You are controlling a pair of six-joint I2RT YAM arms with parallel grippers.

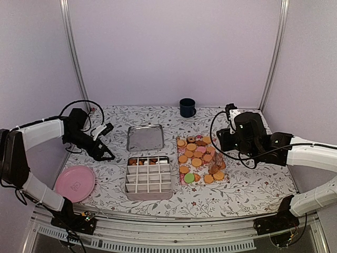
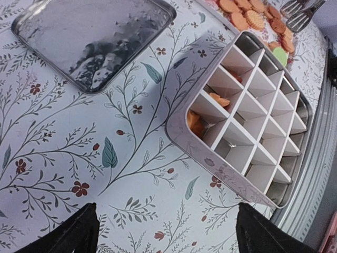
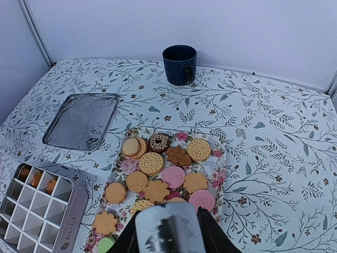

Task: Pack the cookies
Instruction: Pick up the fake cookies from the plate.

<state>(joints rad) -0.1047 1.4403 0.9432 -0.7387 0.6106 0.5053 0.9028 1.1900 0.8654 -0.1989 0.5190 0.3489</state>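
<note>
Left gripper [image 2: 168,224]: jaws wide, nothing between them, hanging over bare patterned table [image 2: 79,158] left of the divided tin [image 2: 210,158]. Right gripper [image 3: 168,232]: a flat metal blade fills the bottom of its wrist view, gap not visible, but it is part open; cannot tell whether it is holding anything. It sits over the edge of the floral tray [image 3: 220,158] on the side nearest its own arm. Cookies [image 3: 151,163]: most lie flat on that tray, just right of the tin; mainly orange-tan, several pink, a dark brown ring-shaped one at the far end, one green cookie [image 1: 189,178] at the near corner beside the tin. A few orange ones are already in the tin, all in the far row of compartments; other compartments show white dividers only. Shallow metal lid [image 1: 145,137] lies flat beyond the tin, apart from it. Blue mug [image 1: 187,107] upright by the back wall. Pink plate [image 1: 75,183] at near left, well apart from the tin
</note>
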